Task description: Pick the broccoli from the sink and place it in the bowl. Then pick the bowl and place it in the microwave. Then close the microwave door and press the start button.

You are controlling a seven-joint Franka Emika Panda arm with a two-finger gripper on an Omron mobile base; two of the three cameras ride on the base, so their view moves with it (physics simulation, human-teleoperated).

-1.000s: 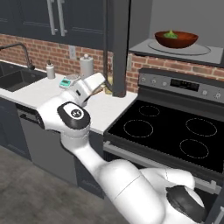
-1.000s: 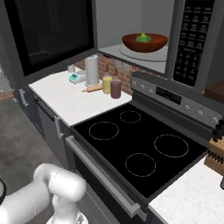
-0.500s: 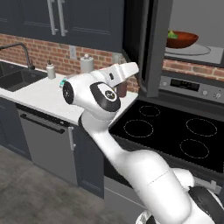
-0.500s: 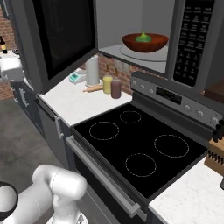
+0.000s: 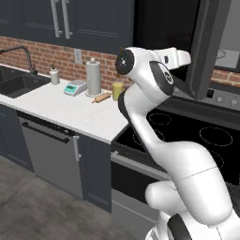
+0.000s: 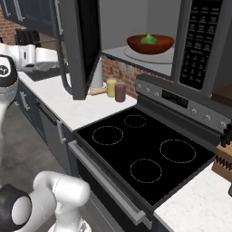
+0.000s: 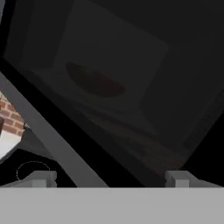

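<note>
The reddish-brown bowl (image 6: 150,44) sits on the turntable inside the black microwave (image 6: 199,41), with the green broccoli (image 6: 148,39) lying in it. The microwave door (image 6: 81,45) stands partly open, swung out over the counter. My hand (image 5: 180,57) is raised against the door's (image 5: 211,47) outer face. In the hand view my gripper (image 7: 110,178) is open with nothing between its fingertips (image 7: 41,177). Close in front of it, the bowl (image 7: 94,82) shows dimly through the dark glass. The sink (image 5: 14,82) lies far left.
On the white counter (image 5: 70,110) stand a paper towel roll (image 5: 93,77), a small scale (image 5: 74,88), a rolling pin (image 5: 101,98) and two jars (image 6: 115,89). The black stove (image 6: 145,158) lies below the microwave. A knife block (image 6: 223,156) stands right.
The arm has swung up from over the counter to the outside of the microwave door. The door has turned partway toward shut. The gripper has stayed open.
</note>
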